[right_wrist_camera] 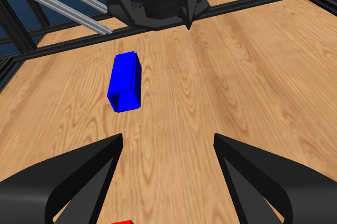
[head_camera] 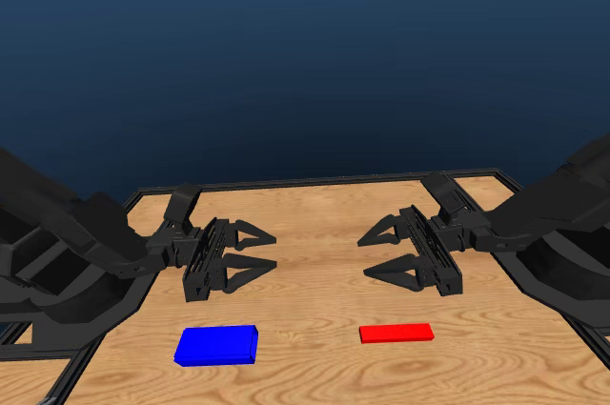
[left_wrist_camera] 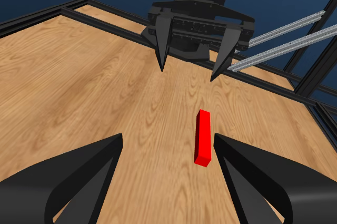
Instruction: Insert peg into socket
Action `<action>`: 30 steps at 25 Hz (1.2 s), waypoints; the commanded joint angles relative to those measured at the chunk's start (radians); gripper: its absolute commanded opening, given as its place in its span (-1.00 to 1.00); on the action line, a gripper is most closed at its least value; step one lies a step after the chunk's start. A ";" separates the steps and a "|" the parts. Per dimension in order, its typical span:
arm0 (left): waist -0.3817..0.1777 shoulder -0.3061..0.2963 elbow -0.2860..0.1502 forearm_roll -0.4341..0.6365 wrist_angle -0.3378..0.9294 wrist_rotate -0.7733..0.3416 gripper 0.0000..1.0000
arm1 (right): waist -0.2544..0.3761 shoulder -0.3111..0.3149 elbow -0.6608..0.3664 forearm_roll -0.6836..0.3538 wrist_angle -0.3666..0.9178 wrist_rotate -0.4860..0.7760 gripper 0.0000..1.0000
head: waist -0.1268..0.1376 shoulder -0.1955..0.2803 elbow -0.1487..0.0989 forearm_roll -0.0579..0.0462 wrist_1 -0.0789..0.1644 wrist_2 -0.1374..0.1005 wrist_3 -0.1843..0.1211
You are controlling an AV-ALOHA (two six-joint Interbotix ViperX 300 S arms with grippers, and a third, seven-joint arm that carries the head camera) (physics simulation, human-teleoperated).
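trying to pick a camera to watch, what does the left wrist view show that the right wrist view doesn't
Only the left wrist view shows the whole red peg lying on the table, with the open right gripper beyond it. Only the right wrist view shows the blue socket, its hollow end facing the camera, and the left gripper beyond; the peg is just a sliver at the picture's edge. Both show the wooden table and its black frame.

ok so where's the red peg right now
In the head view the red peg lies flat on the table's right half, just in front of the open right tool, apart from the blue socket.

Even bright light, sharp, faint shadows
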 commanded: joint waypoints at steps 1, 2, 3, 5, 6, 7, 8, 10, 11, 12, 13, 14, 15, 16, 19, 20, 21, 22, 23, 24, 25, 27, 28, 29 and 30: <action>-0.126 -0.054 0.027 -0.104 0.194 0.027 1.00 | 0.032 0.025 -0.032 0.008 -0.007 0.002 1.00 | -0.005 0.020 -0.023 0.004 0.015 0.015 0.041; -0.145 -0.062 -0.002 -0.136 0.197 0.016 1.00 | 0.033 0.026 -0.039 0.009 -0.009 0.004 1.00 | -0.005 0.023 -0.024 0.005 0.018 0.017 0.046; -0.164 -0.075 0.005 -0.161 0.244 0.024 1.00 | 0.037 0.036 -0.040 0.008 -0.012 0.009 1.00 | -0.005 0.026 -0.025 0.007 0.024 0.023 0.051; -0.194 -0.049 0.007 -0.201 0.272 0.017 1.00 | 0.040 0.045 -0.049 0.008 -0.019 0.016 1.00 | -0.005 0.030 -0.023 0.008 0.032 0.028 0.056; -0.216 -0.043 0.018 -0.208 0.283 0.012 1.00 | 0.042 0.057 -0.045 0.011 -0.019 0.017 1.00 | -0.005 0.031 -0.023 0.009 0.036 0.032 0.056; -0.225 -0.013 0.041 -0.216 0.300 0.002 1.00 | 0.045 0.056 -0.047 0.008 -0.021 0.019 1.00 | -0.004 0.033 -0.022 0.010 0.040 0.034 0.056; -0.220 -0.028 0.032 -0.219 0.313 0.005 1.00 | 0.048 0.058 -0.052 0.009 -0.016 0.020 1.00 | -0.004 0.033 -0.020 0.011 0.043 0.037 0.054; -0.246 0.021 0.029 -0.269 0.280 -0.019 1.00 | 0.053 0.057 -0.053 0.009 -0.010 0.021 1.00 | -0.003 0.034 -0.018 0.011 0.048 0.041 0.049; -0.259 0.024 -0.001 -0.258 0.284 -0.032 1.00 | 0.059 0.060 -0.058 0.011 -0.014 0.019 1.00 | -0.003 0.034 -0.017 0.012 0.050 0.042 0.046; -0.272 0.030 0.000 -0.241 0.311 -0.036 1.00 | 0.063 0.053 -0.061 0.012 -0.017 0.019 1.00 | -0.003 0.035 -0.015 0.011 0.051 0.042 0.042; -0.258 0.011 -0.004 -0.228 0.341 -0.022 1.00 | 0.067 0.057 -0.057 0.013 -0.017 0.018 1.00 | -0.002 0.035 -0.015 0.012 0.052 0.042 0.041; -0.280 0.066 -0.001 -0.240 0.310 -0.074 1.00 | 0.072 0.053 -0.057 0.014 -0.022 0.019 1.00 | -0.001 0.035 -0.014 0.012 0.055 0.043 0.038; -0.254 0.038 0.016 -0.242 0.315 -0.041 1.00 | 0.073 0.050 -0.057 0.013 -0.011 0.021 1.00 | -0.001 0.036 -0.014 0.012 0.056 0.042 0.035; -0.292 0.072 -0.017 -0.255 0.320 -0.077 1.00 | 0.078 0.052 -0.051 0.020 -0.026 0.020 1.00 | -0.001 0.036 -0.013 0.012 0.057 0.043 0.033; -0.296 0.090 -0.008 -0.235 0.291 -0.112 1.00 | 0.080 0.056 -0.044 0.032 -0.022 0.029 1.00 | 0.001 0.038 -0.012 0.012 0.062 0.044 0.024; -0.335 0.104 -0.001 -0.261 0.304 -0.119 1.00 | 0.080 0.058 -0.040 0.032 -0.026 0.033 1.00 | 0.001 0.039 -0.012 0.012 0.062 0.044 0.023; -0.344 0.089 -0.025 -0.265 0.298 -0.127 1.00 | 0.080 0.055 -0.042 0.034 -0.014 0.035 1.00 | 0.003 0.038 -0.011 0.012 0.065 0.044 0.021; -0.369 0.081 -0.023 -0.246 0.312 -0.112 1.00 | 0.080 0.058 -0.041 0.037 -0.020 0.036 1.00 | 0.005 0.039 -0.011 0.013 0.066 0.043 0.021; -0.366 0.088 0.004 -0.288 0.288 -0.162 1.00 | 0.080 0.057 -0.042 0.036 -0.014 0.037 1.00 | 0.007 0.038 -0.011 0.014 0.068 0.043 0.022; -0.369 0.097 -0.025 -0.278 0.322 -0.137 1.00 | 0.080 0.059 -0.043 0.039 -0.023 0.039 1.00 | 0.008 0.038 -0.010 0.014 0.068 0.043 0.022; -0.378 0.107 -0.023 -0.286 0.315 -0.163 1.00 | 0.080 0.064 -0.041 0.038 -0.024 0.041 1.00 | 0.010 0.038 -0.010 0.014 0.069 0.044 0.022; -0.385 0.146 -0.001 -0.288 0.352 -0.201 1.00 | 0.080 0.069 -0.045 0.037 -0.027 0.043 1.00 | 0.011 0.037 -0.009 0.014 0.071 0.043 0.020; -0.395 0.160 -0.001 -0.298 0.335 -0.237 1.00 | 0.082 0.072 -0.044 0.037 -0.033 0.043 1.00 | 0.012 0.036 -0.009 0.014 0.072 0.043 0.018; -0.388 0.171 -0.021 -0.284 0.373 -0.226 1.00 | 0.082 0.070 -0.045 0.038 -0.027 0.041 1.00 | 0.012 0.036 -0.009 0.015 0.072 0.042 0.018; -0.394 0.201 -0.013 -0.287 0.384 -0.232 1.00 | 0.084 0.065 -0.045 0.039 -0.029 0.039 1.00 | 0.013 0.035 -0.008 0.015 0.072 0.042 0.016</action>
